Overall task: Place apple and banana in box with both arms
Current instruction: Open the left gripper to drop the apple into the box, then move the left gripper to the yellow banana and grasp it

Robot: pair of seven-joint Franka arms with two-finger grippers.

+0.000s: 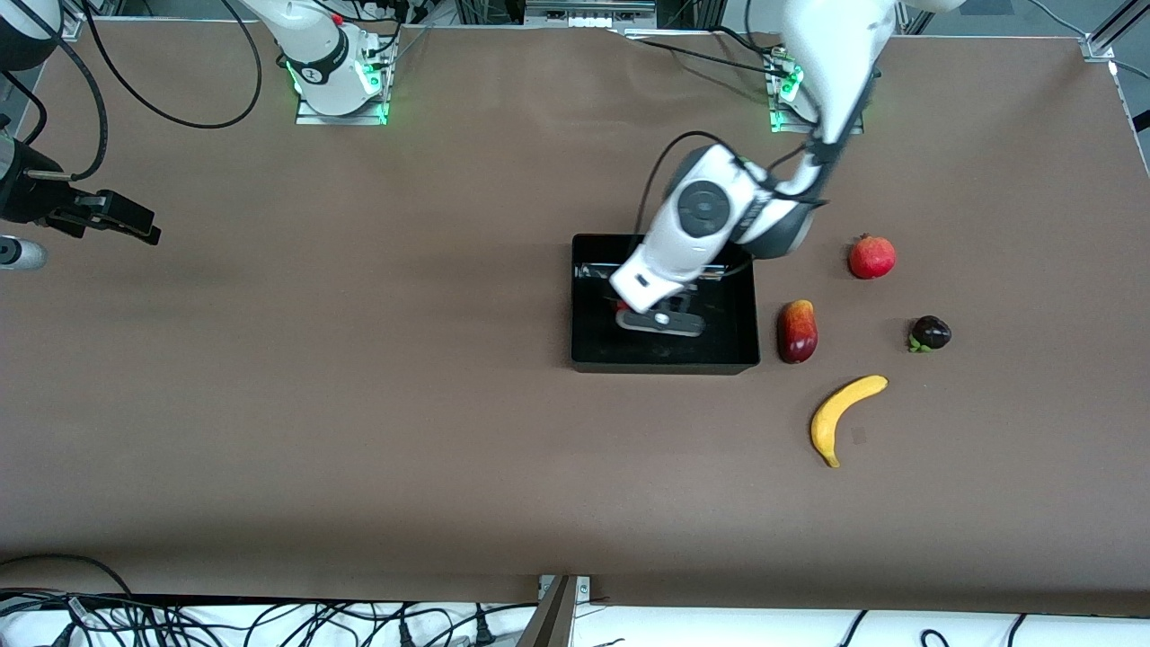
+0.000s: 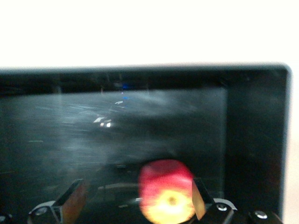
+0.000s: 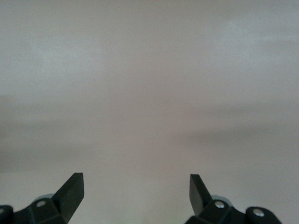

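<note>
The black box [image 1: 665, 364] sits mid-table. My left gripper [image 1: 654, 316] is above it, and its jaws stand wide open in the left wrist view [image 2: 136, 185]. The apple [image 2: 166, 191], red with a yellow patch, lies on the box floor [image 2: 70, 135] below the raised fingers, touching neither. In the front view only a red sliver of the apple [image 1: 622, 308] shows beside the hand. The banana [image 1: 844, 415] lies on the table, nearer the front camera than the box, toward the left arm's end. My right gripper [image 1: 135, 226] waits open and empty over bare table [image 3: 135, 180].
An elongated dark red fruit [image 1: 797, 331] lies beside the box toward the left arm's end. A red crowned ball [image 1: 871, 257] and a small dark fruit [image 1: 930, 333] lie further toward that end. Brown table surface surrounds them.
</note>
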